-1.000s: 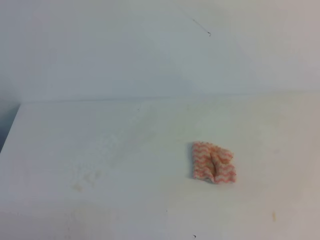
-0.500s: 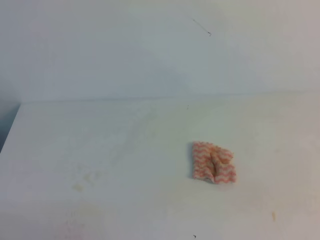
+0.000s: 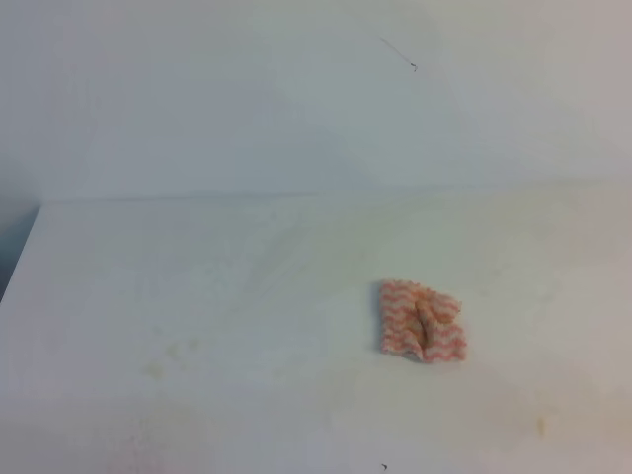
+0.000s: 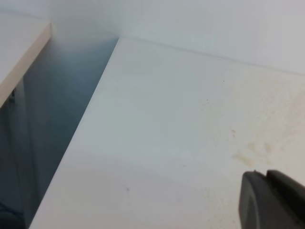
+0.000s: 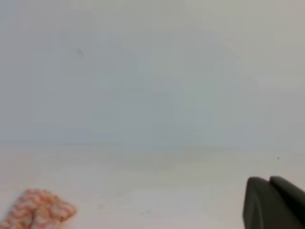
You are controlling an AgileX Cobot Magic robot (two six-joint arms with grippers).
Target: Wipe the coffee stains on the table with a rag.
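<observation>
Looking down from the high view, you have a wide white desk with a pale wall behind it and no arm in sight. The rag, a small pink-and-white zigzag cloth, lies bunched and wrinkled on the desk, right of the middle, with nothing touching it. No glossy amber blot of coffee shows in any view; it may sit under the rag or be gone, and you cannot tell which. Only faint yellowish smudges mark the near left of the desk, well apart from the rag.

In the right wrist view, the right gripper shows as a dark tip at the lower right, its jaws pressed together and holding nothing; the rag sits at the lower left there. In the left wrist view, the left gripper is a dark corner at the lower right, below the smudges, and you cannot tell how its jaws stand.

The main risk is reaching with the right jaws not parted, which would push the loose cloth along instead of gripping it. A shallow pinch on one fold could also let the rag slip free mid-wipe. Mistaking the dry smudges for the spill would waste the stroke.
</observation>
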